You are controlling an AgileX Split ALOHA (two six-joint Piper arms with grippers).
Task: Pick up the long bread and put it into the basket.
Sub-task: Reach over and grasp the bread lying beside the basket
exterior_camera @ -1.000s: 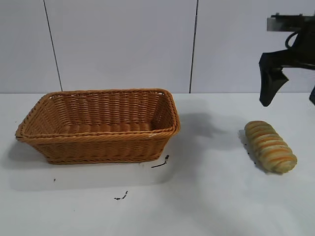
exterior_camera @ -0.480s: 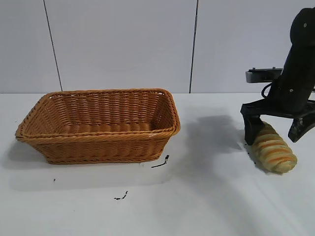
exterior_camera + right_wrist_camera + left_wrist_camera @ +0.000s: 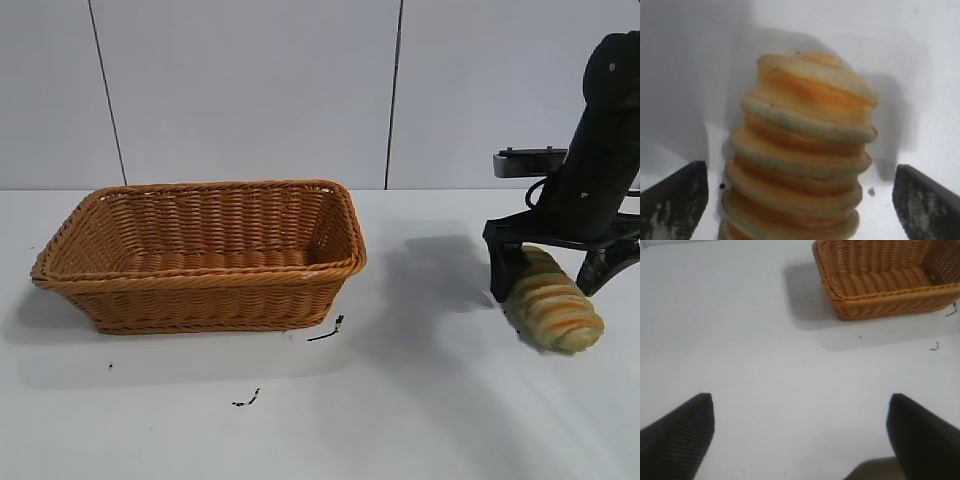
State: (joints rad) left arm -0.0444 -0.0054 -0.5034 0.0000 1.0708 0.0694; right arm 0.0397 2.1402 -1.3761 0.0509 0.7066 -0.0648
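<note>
The long bread (image 3: 553, 310), a tan loaf with orange-brown ridged stripes, lies on the white table at the right. My right gripper (image 3: 553, 283) is open and straddles the loaf's far end, one finger on each side, down near the table. In the right wrist view the bread (image 3: 800, 155) fills the gap between the two dark fingertips (image 3: 675, 200), with space on both sides. The wicker basket (image 3: 200, 262) stands at the left, empty. My left gripper (image 3: 800, 435) is open over bare table, out of the exterior view; the basket (image 3: 885, 295) shows far off.
Small dark specks (image 3: 328, 330) lie on the table in front of the basket's right corner, and more (image 3: 246, 399) nearer the front. A white panelled wall runs behind the table.
My right gripper came down from high at the back right onto the bread's far end and now straddles it. The bread and basket have not moved.
</note>
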